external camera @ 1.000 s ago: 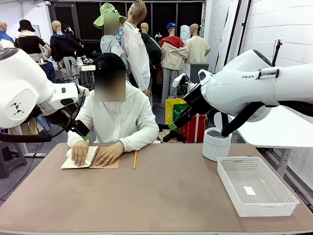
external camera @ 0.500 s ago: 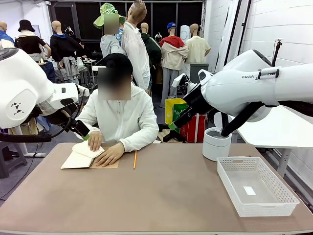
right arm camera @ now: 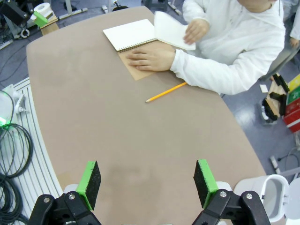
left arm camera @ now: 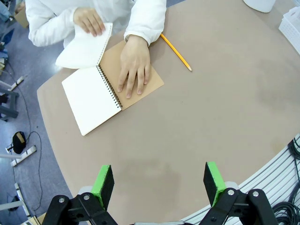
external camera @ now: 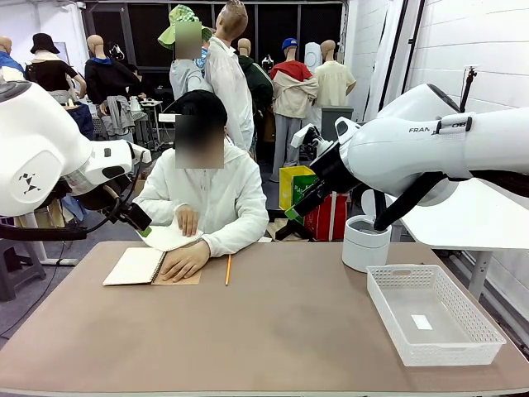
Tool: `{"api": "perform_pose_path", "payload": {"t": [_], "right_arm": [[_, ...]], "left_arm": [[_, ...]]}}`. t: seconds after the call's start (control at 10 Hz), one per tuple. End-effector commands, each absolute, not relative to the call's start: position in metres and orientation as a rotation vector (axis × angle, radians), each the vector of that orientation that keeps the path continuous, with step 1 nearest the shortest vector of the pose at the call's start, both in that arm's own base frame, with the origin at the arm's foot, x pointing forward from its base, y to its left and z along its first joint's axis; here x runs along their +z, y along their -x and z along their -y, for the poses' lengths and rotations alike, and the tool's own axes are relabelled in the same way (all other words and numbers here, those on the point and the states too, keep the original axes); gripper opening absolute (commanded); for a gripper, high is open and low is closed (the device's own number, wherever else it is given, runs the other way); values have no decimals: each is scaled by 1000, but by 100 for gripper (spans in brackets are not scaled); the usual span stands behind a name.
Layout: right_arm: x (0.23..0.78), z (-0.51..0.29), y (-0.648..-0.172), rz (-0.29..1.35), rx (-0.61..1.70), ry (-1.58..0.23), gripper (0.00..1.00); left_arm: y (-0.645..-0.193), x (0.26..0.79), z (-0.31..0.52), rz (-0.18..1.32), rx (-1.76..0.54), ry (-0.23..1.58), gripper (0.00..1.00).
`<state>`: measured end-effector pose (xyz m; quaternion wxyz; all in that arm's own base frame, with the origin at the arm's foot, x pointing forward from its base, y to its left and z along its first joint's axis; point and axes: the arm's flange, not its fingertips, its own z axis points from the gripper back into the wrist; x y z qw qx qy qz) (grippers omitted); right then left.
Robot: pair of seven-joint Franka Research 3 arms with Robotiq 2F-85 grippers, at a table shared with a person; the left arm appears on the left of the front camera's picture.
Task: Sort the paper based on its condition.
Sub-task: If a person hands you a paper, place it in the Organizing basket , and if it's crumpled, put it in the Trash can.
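Observation:
An open spiral notebook [external camera: 132, 266] lies at the table's far left in front of the person. One of the person's hands lifts a white sheet of paper [external camera: 169, 238] off its pages, seen too in the left wrist view [left arm camera: 84, 47] and the right wrist view [right arm camera: 171, 30]. The other hand [left arm camera: 135, 70] presses flat on the brown cover. My left gripper [left arm camera: 158, 182] hangs high above the table, open and holding nothing. My right gripper [right arm camera: 147, 183] is likewise raised and open, with bare tabletop between its green pads.
A yellow pencil [external camera: 227, 270] lies right of the notebook. A white basket [external camera: 431, 313] holding a small white scrap [external camera: 421, 322] stands at the right front. A white cylindrical bin [external camera: 365, 242] stands behind it.
The person's hand has raised the sheet from flat on the notebook up toward their chest. Neither arm has moved.

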<state>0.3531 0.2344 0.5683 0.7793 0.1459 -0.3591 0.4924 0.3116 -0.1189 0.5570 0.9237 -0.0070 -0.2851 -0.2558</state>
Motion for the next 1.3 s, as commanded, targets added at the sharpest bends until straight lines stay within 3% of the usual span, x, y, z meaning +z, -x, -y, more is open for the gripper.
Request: {"api": "perform_pose_path", "payload": {"t": [0.0, 1.2], "right_arm": [[569, -234, -353, 780, 1063, -319, 100], [569, -234, -353, 780, 1063, -319, 100]], "left_arm": [[-312, 557, 118, 589, -522, 22, 100], [-312, 557, 118, 589, -522, 22, 100]]}}
